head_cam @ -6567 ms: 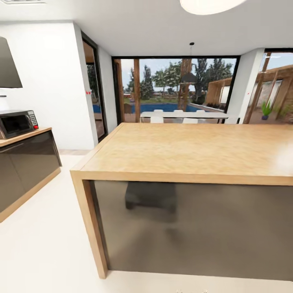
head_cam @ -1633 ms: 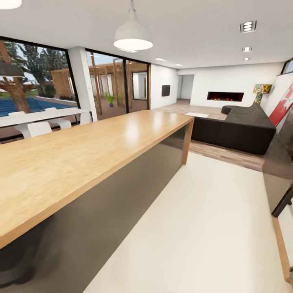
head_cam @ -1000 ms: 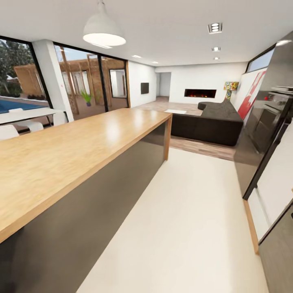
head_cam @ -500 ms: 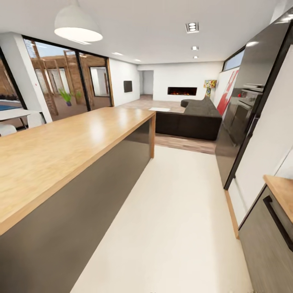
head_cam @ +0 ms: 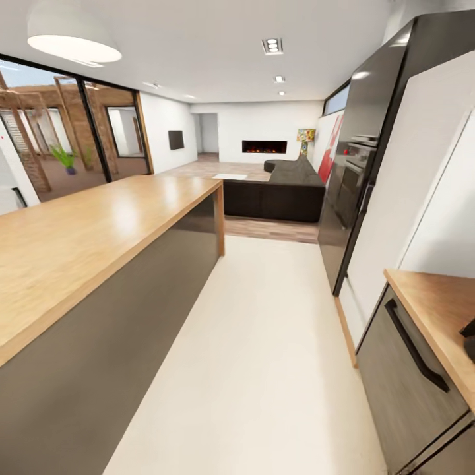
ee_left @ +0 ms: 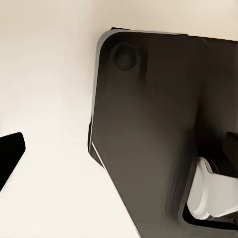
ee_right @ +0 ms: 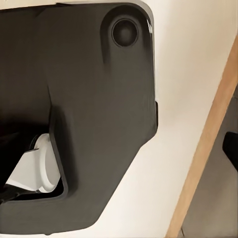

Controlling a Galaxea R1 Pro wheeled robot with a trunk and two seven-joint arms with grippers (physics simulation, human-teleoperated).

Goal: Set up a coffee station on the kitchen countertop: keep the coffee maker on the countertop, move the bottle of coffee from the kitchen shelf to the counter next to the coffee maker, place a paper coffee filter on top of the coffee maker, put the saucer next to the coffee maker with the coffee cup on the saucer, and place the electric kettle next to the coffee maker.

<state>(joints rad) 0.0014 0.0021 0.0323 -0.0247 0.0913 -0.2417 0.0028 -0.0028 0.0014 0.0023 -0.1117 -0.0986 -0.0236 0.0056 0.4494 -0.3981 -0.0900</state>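
Aisle between island and kitchen countertop; robot in transit.

Long light-wood island (head_cam: 99, 231) with dark grey front runs along the left. At near right, the end of the light-wood kitchen countertop (head_cam: 439, 313) over a grey cabinet front with a black bar handle (head_cam: 415, 346); a small dark object at the right edge, too cut off to identify. Tall black oven unit (head_cam: 359, 165) beyond it; dark sofa (head_cam: 284, 191) and lit wall fireplace (head_cam: 264, 146) far off. Wrist views show the robot's black base (ee_left: 158, 129) over pale floor (head_cam: 264, 343). Cannot tell whether either gripper's fingers are apart or together.
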